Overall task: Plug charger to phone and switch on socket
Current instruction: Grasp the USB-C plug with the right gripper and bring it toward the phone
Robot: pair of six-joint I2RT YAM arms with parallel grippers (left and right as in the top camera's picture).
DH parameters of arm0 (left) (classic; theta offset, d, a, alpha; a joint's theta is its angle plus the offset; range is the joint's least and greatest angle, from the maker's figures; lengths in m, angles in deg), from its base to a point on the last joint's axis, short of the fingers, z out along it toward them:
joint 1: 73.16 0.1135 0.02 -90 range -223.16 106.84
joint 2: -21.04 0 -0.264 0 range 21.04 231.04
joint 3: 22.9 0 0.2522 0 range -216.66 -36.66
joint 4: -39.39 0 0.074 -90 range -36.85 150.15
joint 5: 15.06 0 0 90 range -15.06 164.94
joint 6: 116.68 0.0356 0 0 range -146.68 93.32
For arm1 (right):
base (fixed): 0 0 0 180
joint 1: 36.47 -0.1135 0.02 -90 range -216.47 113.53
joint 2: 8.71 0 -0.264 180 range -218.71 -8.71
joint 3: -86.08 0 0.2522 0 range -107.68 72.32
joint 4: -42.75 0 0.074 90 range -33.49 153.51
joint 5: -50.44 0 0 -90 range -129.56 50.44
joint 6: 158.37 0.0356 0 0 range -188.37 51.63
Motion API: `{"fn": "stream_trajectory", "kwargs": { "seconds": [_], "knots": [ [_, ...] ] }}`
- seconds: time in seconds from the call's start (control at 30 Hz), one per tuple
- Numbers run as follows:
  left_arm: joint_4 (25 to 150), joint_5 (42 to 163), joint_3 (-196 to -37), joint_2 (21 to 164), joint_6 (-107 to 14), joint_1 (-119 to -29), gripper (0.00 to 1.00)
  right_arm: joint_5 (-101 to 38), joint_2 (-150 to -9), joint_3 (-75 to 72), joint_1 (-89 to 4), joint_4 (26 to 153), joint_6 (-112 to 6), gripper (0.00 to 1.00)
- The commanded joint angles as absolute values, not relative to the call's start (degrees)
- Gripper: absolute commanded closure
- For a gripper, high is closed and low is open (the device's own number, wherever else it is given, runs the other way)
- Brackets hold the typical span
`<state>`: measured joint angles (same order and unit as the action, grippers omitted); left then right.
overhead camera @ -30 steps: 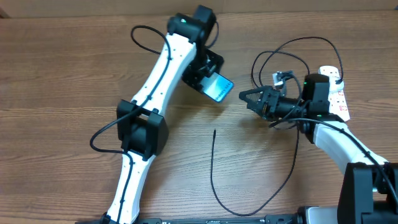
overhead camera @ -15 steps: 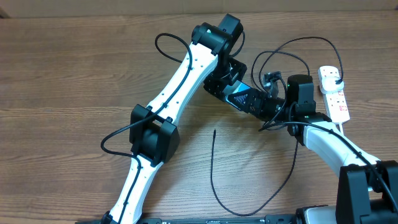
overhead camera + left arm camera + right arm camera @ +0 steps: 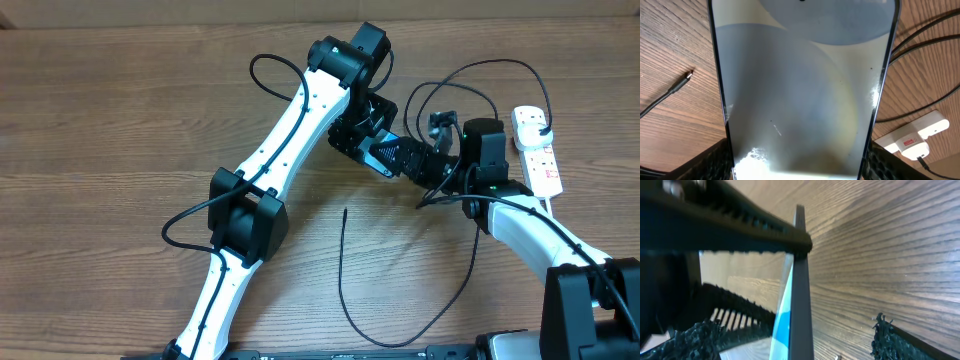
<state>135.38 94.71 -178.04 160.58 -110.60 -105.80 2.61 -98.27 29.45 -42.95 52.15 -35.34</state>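
My left gripper (image 3: pixel 366 138) is shut on the phone (image 3: pixel 384 156) and holds it above the table; in the left wrist view (image 3: pixel 797 167) the phone's lit screen (image 3: pixel 800 85) fills the frame. My right gripper (image 3: pixel 410 160) is open, and the phone's far end sits edge-on (image 3: pixel 801 295) between its spread fingers (image 3: pixel 790 337). The charger cable (image 3: pixel 470 270) loops across the table. Its connector tip (image 3: pixel 345 211) lies free on the wood and also shows in the left wrist view (image 3: pixel 687 76). The white socket strip (image 3: pixel 540 160) lies at the right with a white plug (image 3: pixel 539 118) in it.
The socket strip also shows at the lower right of the left wrist view (image 3: pixel 912 139). More cable loops (image 3: pixel 450 85) lie behind the right gripper. The left arm (image 3: pixel 270 160) stretches diagonally over the table's middle.
Over the last second my left arm swung right with the phone, bringing it between the right gripper's fingers. The right gripper shifted slightly. In the last half second almost nothing moved.
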Motion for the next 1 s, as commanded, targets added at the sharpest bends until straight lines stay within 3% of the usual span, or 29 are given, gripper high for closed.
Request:
{"fn": "stream_trajectory", "kwargs": {
  "seconds": [0.0, 0.53, 0.67, 0.83, 0.97],
  "knots": [
    [135.4, 96.8, -179.7, 159.8, -111.6, -105.8, 0.96, 0.0, -98.3, 28.4, -43.1, 50.6, -30.1, 0.00],
    [133.7, 97.8, -179.7, 159.8, -113.1, -107.4, 0.96, -1.0, -98.3, 28.4, -43.2, 49.3, -27.8, 0.00],
    [133.4, 98.2, -179.7, 159.8, -113.1, -107.4, 0.96, -1.0, -98.3, 28.4, -43.2, 49.3, -27.8, 0.17],
    [133.4, 98.4, -179.7, 159.8, -113.1, -107.4, 0.95, -1.0, -98.3, 28.4, -43.2, 49.3, -27.8, 0.20],
    [133.4, 98.5, -179.7, 159.8, -113.1, -107.4, 0.96, -1.0, -98.3, 28.4, -43.2, 49.3, -27.8, 0.31]
  ]
}}
